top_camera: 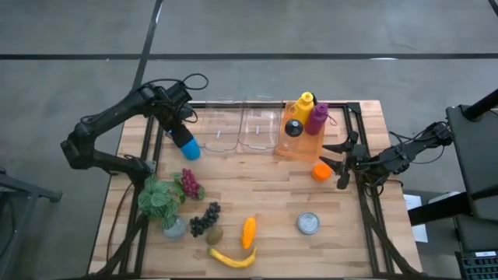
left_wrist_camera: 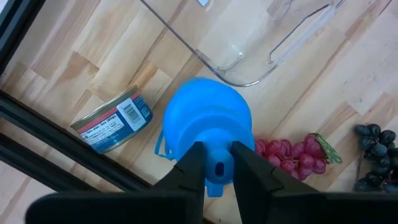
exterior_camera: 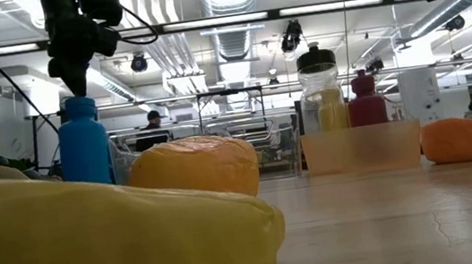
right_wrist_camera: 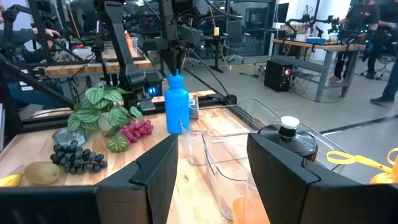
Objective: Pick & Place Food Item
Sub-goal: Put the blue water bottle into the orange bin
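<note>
Your left gripper point(left_wrist_camera: 216, 169) jaws clenched on nozzle of smooth blue plastic bottle point(top_camera: 185, 145), upright on wood-plank worktop point(top_camera: 257, 187) by clear bin point(top_camera: 219, 131). Right gripper point(top_camera: 336, 158) jaws half open, empty, near orange fruit point(top_camera: 320, 172).

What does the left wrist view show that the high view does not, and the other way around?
Only the left wrist view shows a labelled can lying beside the blue bottle. Only the high view shows the banana, the waiting right gripper and the tray of bottles. Both show the left gripper closed on the blue bottle's cap, the red grapes and a clear container.
</note>
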